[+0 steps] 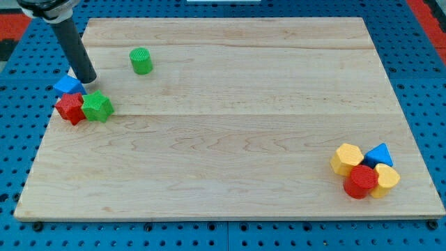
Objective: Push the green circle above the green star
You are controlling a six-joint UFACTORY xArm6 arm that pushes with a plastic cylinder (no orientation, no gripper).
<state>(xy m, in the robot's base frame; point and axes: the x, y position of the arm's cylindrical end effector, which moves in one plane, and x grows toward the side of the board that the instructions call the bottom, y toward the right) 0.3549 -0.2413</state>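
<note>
My tip (88,81): sitting bare, gripping nothing, touching the blue block (67,85).
Green star (97,107): lying just below my tip, touching the red block (70,108).
Green circle (141,61): standing apart, up-right of my tip.

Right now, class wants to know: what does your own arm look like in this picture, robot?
Only its end shows: a straight, dark, smooth round rod coming down from a wider light grey mount at the view's top left. My tip is plain and blunt. I see no cables, markings or hand.
</note>
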